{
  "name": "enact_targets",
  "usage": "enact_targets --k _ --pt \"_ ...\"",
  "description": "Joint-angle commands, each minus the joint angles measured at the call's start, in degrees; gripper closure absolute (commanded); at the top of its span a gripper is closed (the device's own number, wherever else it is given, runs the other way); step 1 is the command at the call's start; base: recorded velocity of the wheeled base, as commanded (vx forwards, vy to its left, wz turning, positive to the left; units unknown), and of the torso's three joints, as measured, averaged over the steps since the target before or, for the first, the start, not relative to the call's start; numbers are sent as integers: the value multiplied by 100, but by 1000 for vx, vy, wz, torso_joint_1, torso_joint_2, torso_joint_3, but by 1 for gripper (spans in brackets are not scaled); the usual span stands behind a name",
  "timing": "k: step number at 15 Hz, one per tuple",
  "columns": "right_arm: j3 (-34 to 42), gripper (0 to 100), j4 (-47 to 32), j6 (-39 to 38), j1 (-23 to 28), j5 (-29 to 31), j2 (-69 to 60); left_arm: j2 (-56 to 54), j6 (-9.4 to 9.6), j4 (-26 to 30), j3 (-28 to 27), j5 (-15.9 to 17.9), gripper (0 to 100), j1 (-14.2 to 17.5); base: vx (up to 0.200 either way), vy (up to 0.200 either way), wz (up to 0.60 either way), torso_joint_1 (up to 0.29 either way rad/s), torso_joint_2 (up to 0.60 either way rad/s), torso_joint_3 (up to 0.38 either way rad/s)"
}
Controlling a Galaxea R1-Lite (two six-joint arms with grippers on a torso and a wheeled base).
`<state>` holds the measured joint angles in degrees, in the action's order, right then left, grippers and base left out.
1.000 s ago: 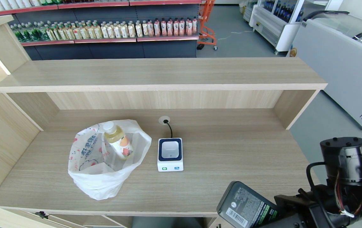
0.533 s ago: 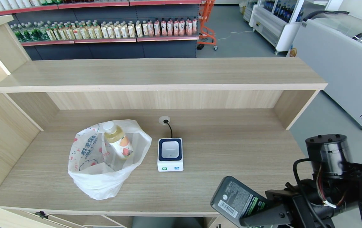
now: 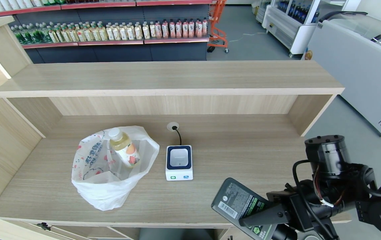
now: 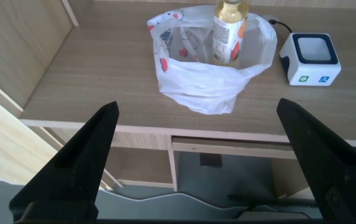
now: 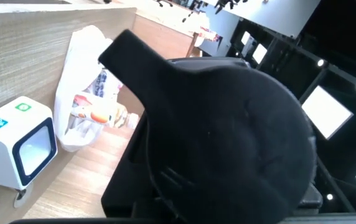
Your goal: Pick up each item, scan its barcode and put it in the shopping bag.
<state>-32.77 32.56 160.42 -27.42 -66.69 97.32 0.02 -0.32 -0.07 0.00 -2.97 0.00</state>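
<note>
The right gripper (image 3: 261,217) is clamped on a dark flat pack (image 3: 237,202), held over the near edge of the counter (image 3: 243,150), to the right of the scanner (image 3: 179,162) and nearer than it, barcode label facing up; the left gripper (image 4: 198,109) hangs before the counter's front edge, fingers spread wide with nothing between them. The white shopping bag (image 3: 87,180) stands open just left of the scanner; a white-capped bottle (image 3: 124,149) leans inside it; a black cable (image 3: 178,136) runs back from the scanner.

A dark packet (image 3: 240,205), barcode up, hung tilted front-right of the scanner (image 3: 179,162). The white shopping bag (image 3: 110,190) stood open just left of it, a bottle (image 3: 125,148) leaning inside.
</note>
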Motion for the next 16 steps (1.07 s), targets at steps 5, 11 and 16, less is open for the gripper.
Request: enact_targets --k 5,11,16 --pt "-423 100 5 -72 -440 -1 428 -2 -3 -1 0 -1 0 0 0 0 0 0 0 0" --pt "-423 100 5 -72 -414 -1 428 -2 -3 -1 0 -1 0 0 0 0 0 0 0 0" --pt "-432 100 5 -81 -396 -1 411 -2 -3 -1 0 -1 0 0 0 0 0 0 0 0"
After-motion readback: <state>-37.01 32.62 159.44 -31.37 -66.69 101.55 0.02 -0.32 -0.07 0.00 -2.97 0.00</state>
